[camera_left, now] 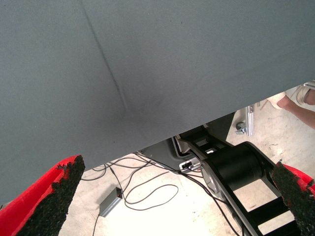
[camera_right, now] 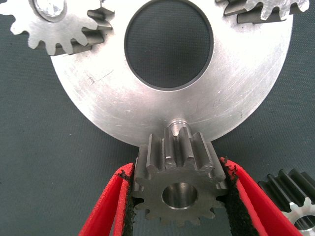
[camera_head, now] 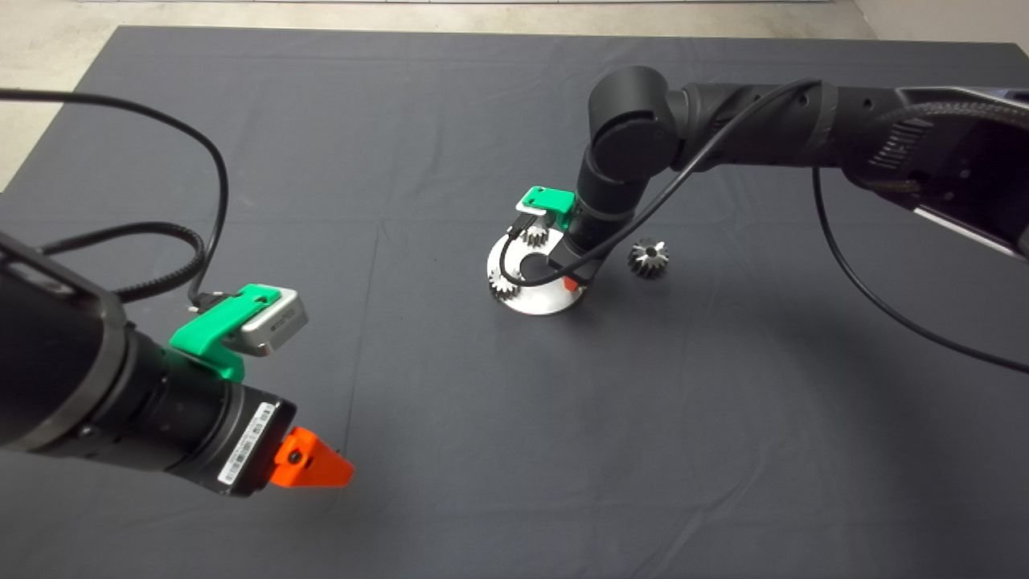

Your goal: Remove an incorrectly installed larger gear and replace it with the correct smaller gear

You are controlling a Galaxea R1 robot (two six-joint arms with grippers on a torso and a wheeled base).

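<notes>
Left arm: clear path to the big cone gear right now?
Probably not. The larger gear lies beyond the round plate, where the right gripper holds the smaller gear; the left gripper is far across the mat.

Even, fairly bright light falls on the dark mat point(camera_head: 450, 482) in the head view; soft shadows spread below and to the right of the right arm point(camera_head: 723, 129), and a faint one lies under the left gripper point(camera_head: 342, 468); the round steel plate point(camera_right: 236, 98) shines pale in the right wrist view, its brushed surface catching glare, and the gear point(camera_right: 179, 172) held close to the lens looks sharp; in the left wrist view the pale floor point(camera_left: 162, 211) beyond the mat edge is brighter than the cloth; the near finger pads point(camera_left: 59, 196) look slightly soft
</notes>
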